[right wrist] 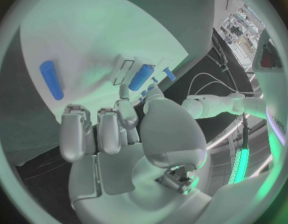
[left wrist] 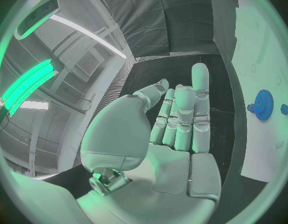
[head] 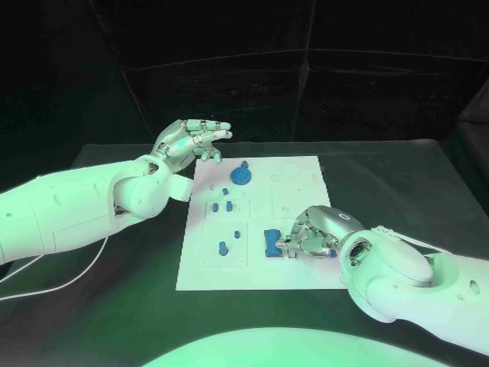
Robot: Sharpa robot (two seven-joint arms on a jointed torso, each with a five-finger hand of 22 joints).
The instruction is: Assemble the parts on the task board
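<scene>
One task board [head: 299, 264] lies mid-tabletop with about nine blue parts on it: a gear [head: 240, 176] near its far edge, a block [head: 272, 243] near its near edge. The right hand [head: 311, 233] is beside the block; the left hand [head: 189, 141] hovers spread, empty, by the board's far left corner

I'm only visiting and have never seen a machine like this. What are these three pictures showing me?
It is a robot with two white arms ending in silver hands. The square picture looks down from its head; each round one comes from a camera at a wrist. On the black table lies a white task board with small blue parts, such as a gear. The left hand is raised and holds nothing. The right hand rests by a blue block; whether it grips it is unclear.
</scene>
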